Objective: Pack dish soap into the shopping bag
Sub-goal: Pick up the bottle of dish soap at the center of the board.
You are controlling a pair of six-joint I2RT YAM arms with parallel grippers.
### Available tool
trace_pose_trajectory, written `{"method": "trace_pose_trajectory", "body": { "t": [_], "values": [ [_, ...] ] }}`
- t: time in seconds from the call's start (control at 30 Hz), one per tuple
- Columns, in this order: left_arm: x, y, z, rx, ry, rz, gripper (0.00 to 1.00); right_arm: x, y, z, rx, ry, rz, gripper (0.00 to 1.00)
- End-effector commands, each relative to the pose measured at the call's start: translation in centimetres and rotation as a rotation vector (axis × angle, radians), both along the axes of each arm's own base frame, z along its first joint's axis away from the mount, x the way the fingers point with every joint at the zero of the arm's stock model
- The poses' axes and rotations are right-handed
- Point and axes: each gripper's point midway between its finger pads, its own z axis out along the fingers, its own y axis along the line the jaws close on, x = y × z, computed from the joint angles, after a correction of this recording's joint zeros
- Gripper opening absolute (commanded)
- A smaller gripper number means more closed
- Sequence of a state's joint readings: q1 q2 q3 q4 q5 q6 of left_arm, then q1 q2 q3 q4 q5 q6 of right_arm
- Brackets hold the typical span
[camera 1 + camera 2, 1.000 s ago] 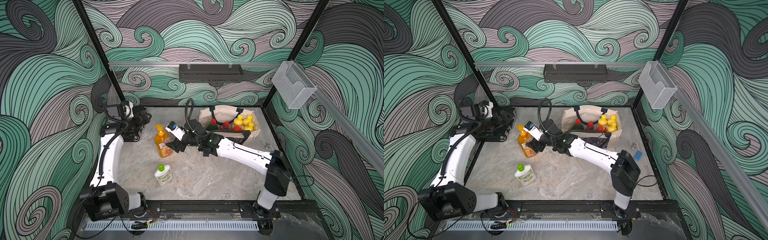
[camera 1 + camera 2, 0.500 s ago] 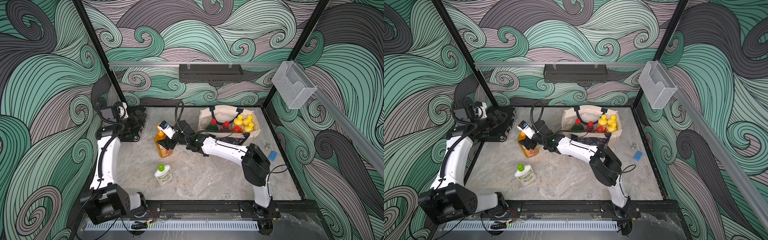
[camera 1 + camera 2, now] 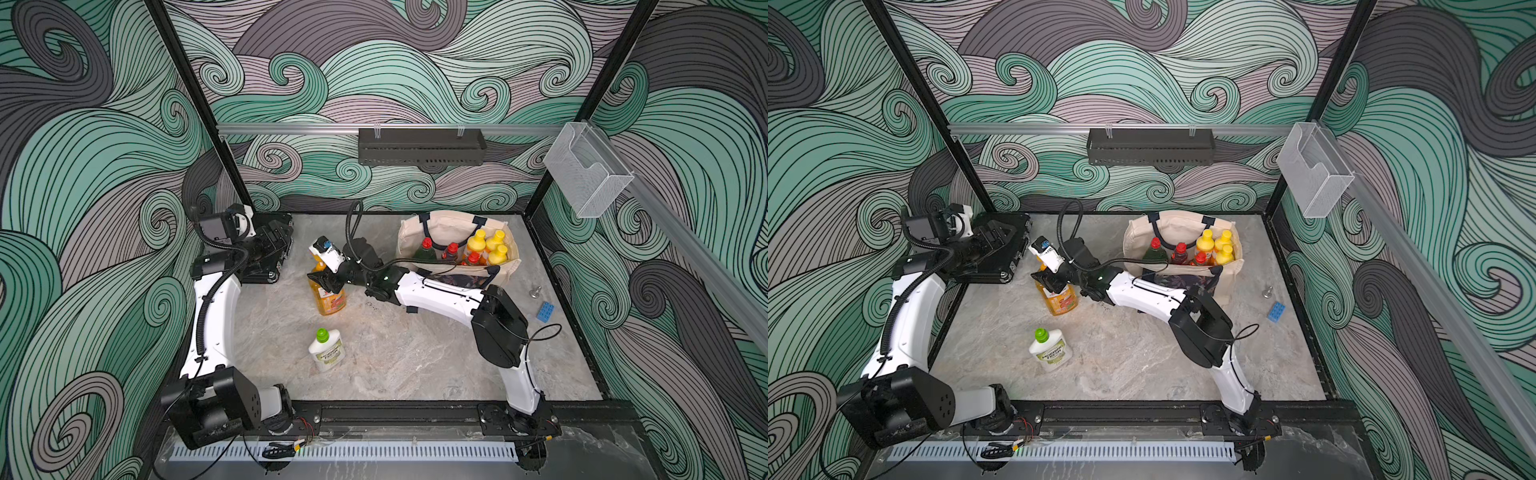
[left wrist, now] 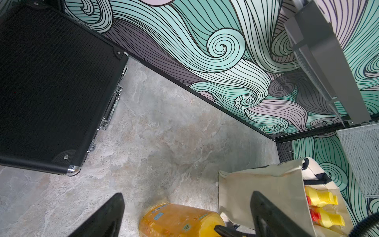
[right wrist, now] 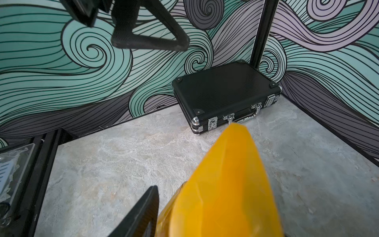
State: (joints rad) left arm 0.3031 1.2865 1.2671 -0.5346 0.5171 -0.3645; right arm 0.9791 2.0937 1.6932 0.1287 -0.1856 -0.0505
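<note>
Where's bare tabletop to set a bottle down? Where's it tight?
Free: front strip between white bottle and right arm's base; front corner beyond that arm, near the blue brick. Tight: between black case and shopping bag, where the right gripper meets the orange pump bottle.

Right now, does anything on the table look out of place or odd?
Yes. A small blue brick and a small metal piece lie loose on the table, near the shopping bag; they are no part of the packing.
</note>
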Motion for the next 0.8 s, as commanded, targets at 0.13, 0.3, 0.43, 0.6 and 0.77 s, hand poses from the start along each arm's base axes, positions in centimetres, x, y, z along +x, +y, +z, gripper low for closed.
{"method": "trace_pose_trajectory", "body": {
  "t": [0.13, 0.3, 0.43, 0.6, 0.77],
  "values": [
    [0.0, -0.2, 1.2, -0.014, -0.046, -0.012, 0.95, 0.0, 0.8, 0.5, 0.024, 0.001, 0.01, 0.46],
    [0.0, -0.3, 1.2, -0.016, -0.048, -0.016, 0.95, 0.0, 0.9, 0.9, 0.027, -0.006, 0.01, 0.36],
    [0.1, -0.3, 1.2, -0.02, -0.051, -0.017, 0.95, -0.1, 0.8, 1.1, 0.021, -0.016, 0.011, 0.19],
    [0.1, -0.3, 1.1, -0.022, -0.05, -0.018, 0.95, 0.0, 0.4, 1.7, 0.016, -0.039, -0.011, 0.08],
    [0.1, -0.6, 1.2, -0.034, -0.058, -0.031, 0.95, 0.3, -0.1, 2.8, 0.018, -0.065, -0.034, 0.0]
  ]
}}
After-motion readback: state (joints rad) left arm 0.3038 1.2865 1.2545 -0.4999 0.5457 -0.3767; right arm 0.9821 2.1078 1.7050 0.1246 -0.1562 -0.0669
